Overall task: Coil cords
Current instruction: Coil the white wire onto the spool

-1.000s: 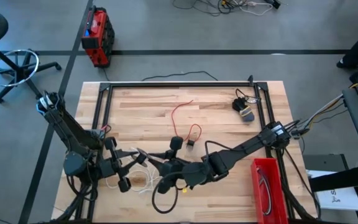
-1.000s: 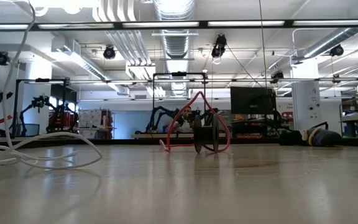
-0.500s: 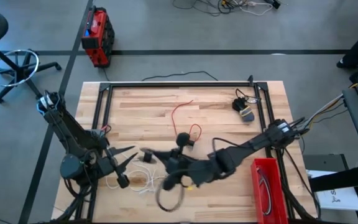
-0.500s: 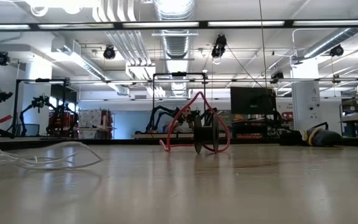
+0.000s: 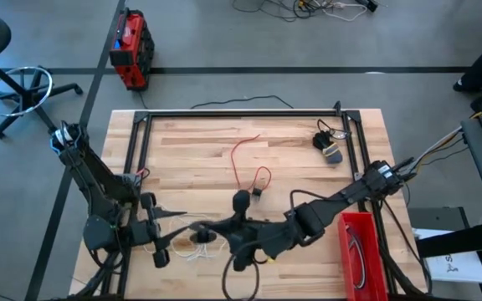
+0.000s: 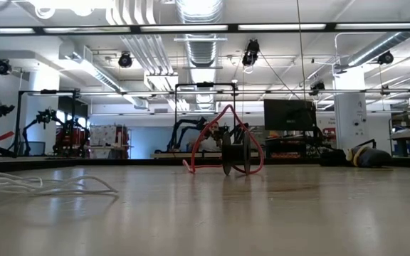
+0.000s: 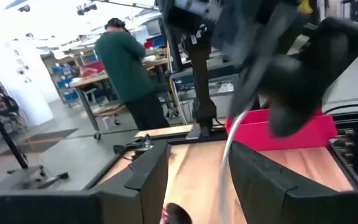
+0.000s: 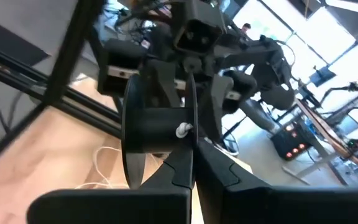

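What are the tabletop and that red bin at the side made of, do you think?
The tabletop looks like wood: pale glued strips with visible grain and a smooth, faintly glossy finish. The red bin is probably moulded plastic, going by its uniform bright colour and thin straight walls, though painted metal can't be ruled out.

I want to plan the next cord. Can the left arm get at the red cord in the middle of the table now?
Probably not easily. The left gripper sits near the white cord, and the right gripper and its arm lie close to both it and the red cord.

bright overhead lighting, soft shadows, wrist views motion-blurred.
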